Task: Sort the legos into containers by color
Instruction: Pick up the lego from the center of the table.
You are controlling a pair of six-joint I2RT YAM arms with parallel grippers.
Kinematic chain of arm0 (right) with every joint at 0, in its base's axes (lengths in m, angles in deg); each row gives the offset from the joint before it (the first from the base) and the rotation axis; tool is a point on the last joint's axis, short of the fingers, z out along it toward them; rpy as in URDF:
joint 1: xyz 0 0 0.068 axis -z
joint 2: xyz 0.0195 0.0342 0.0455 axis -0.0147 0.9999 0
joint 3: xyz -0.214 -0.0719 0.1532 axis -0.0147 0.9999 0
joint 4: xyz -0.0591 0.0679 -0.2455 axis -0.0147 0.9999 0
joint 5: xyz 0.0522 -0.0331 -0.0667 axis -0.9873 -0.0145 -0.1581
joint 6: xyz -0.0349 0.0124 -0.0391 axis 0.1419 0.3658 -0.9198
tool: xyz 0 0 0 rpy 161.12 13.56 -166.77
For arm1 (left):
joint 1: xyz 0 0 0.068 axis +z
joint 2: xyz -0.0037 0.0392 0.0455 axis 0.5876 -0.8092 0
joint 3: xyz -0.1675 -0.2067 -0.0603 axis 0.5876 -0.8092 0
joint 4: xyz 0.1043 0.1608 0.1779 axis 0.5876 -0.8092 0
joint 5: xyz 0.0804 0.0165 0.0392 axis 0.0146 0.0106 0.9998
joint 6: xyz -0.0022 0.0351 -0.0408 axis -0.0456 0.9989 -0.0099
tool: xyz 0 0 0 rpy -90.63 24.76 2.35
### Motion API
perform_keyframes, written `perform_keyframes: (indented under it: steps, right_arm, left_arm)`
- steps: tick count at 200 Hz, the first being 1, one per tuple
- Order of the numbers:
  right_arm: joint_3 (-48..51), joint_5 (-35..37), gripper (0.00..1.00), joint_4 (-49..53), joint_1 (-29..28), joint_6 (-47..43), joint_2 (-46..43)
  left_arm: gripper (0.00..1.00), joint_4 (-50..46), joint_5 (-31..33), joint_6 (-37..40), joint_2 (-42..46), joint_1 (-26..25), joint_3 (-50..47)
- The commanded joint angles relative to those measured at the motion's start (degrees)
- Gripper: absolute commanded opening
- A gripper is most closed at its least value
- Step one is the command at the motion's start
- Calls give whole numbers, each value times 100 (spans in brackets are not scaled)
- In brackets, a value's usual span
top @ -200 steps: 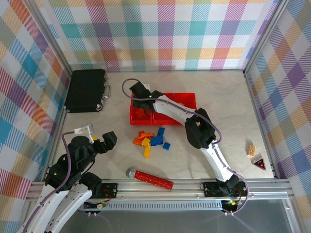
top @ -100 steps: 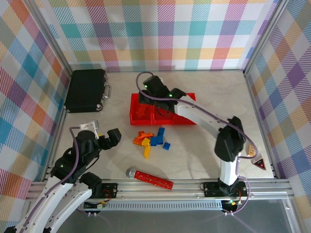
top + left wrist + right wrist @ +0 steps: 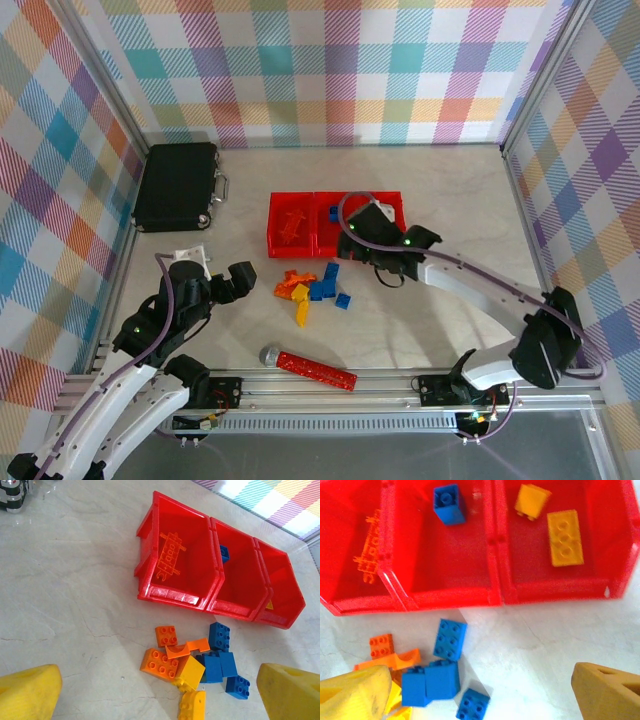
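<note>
Lying heaped, legos (image 3: 322, 290) (orange, blue, yellow), containers (image 3: 290, 248) near.

I see three joined red containers (image 3: 495, 597): orange pieces (image 3: 369, 545) in the left one, one blue lego (image 3: 449, 504) in the middle, two yellow legos (image 3: 565, 537) in the right. A loose pile (image 3: 440, 677) of orange, blue and yellow bricks lies just before them.

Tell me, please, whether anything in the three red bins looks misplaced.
Nothing stands out. The left bin holds only an orange piece, the middle bin one blue brick, the right bin two yellow bricks; no colours are mixed.
</note>
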Motion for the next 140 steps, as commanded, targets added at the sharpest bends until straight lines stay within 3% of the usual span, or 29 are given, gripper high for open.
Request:
perform_keyframes:
  steps: [1, 55, 140]
  right_arm:
    - [518, -404, 90, 134, 33, 658, -280]
    - [931, -1332, 86, -77, -57, 995, 132]
    - [272, -1255, 86, -8, -794, 1312, 1625]
  left_arm:
    - [99, 213, -87, 27, 19, -58, -144]
    - [99, 214, -125, -31, -53, -55, -153]
    - [99, 110, -89, 108, 31, -58, -155]
